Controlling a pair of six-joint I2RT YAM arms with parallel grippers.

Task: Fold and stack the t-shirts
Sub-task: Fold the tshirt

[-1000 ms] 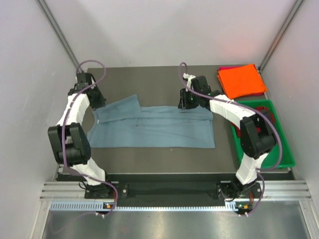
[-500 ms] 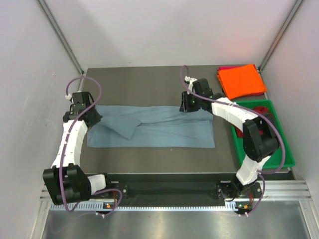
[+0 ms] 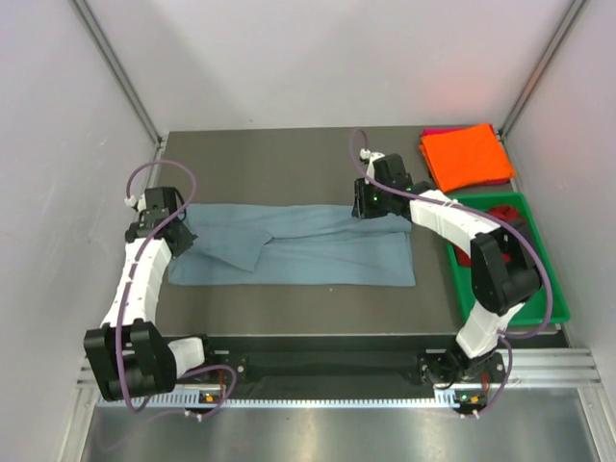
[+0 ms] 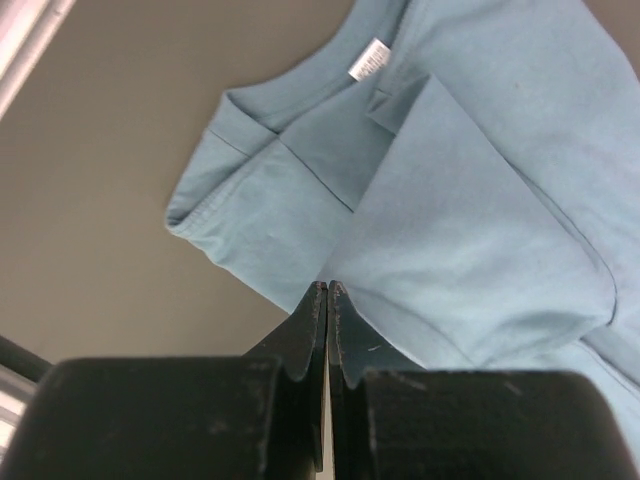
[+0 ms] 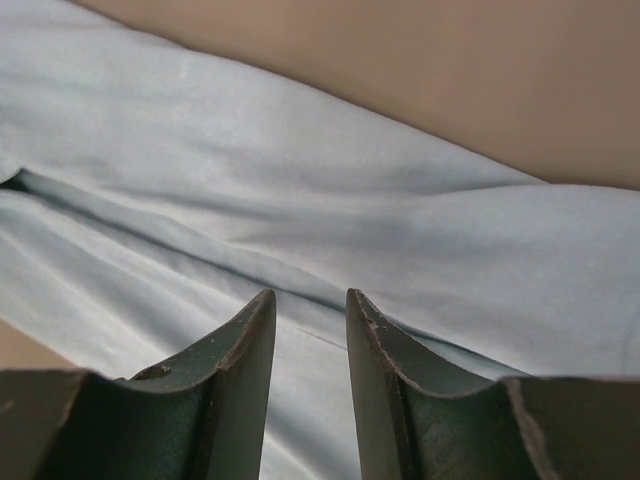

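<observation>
A dusty blue-grey t-shirt (image 3: 318, 245) lies flat along the middle of the table, its left sleeve (image 3: 241, 241) folded in over the body. My left gripper (image 3: 181, 236) is shut at the shirt's left edge; in the left wrist view its tips (image 4: 327, 285) meet with no cloth between them, just above the folded sleeve (image 4: 470, 250). My right gripper (image 3: 372, 207) hovers open over the shirt's far right edge, with only flat cloth (image 5: 350, 200) beneath its tips (image 5: 308, 295). An orange folded t-shirt (image 3: 469, 154) lies on a magenta one (image 3: 433, 132) at the back right.
A green tray (image 3: 553, 303) sits along the right edge, with a dark red t-shirt (image 3: 502, 210) in it, partly behind the right arm. White walls close in the table on the left, back and right. The neck label (image 4: 372, 58) faces up.
The left gripper carried the left sleeve from the far left corner in over the shirt's body, let it go and drew back to the shirt's left edge. The right gripper barely moved.
</observation>
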